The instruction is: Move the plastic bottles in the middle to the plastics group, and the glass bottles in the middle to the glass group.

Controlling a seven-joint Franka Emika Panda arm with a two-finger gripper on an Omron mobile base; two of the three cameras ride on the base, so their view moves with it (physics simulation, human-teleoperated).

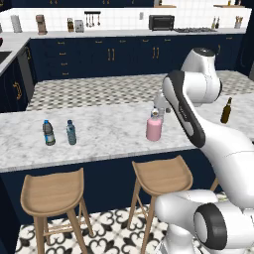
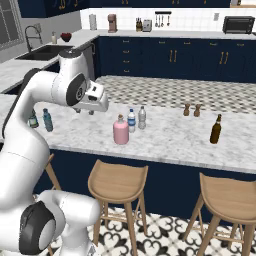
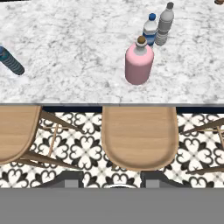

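Mid-counter stands the pink glass bottle (image 2: 120, 131) (image 1: 154, 129) (image 3: 139, 63). Just behind it are a blue-labelled water bottle (image 2: 131, 121) (image 3: 150, 29) and a plain clear one (image 2: 142, 117) (image 3: 164, 25). At the left end stand the dark grey bottle (image 1: 48, 133) and the teal bottle (image 1: 71, 132) (image 2: 47, 120) of the plastics group. The slim brown bottle (image 2: 216, 129) (image 1: 226, 110) is far right. My gripper (image 2: 85, 111) (image 3: 111, 179) hangs above the counter's front edge, left of the pink bottle. It is open and holds nothing.
Two small brown shakers (image 2: 186, 109) stand towards the counter's back right. Wooden stools (image 3: 140, 138) (image 1: 52, 191) are tucked under the marble counter's (image 1: 109, 134) front edge. Bare marble lies between the left pair and the pink bottle.
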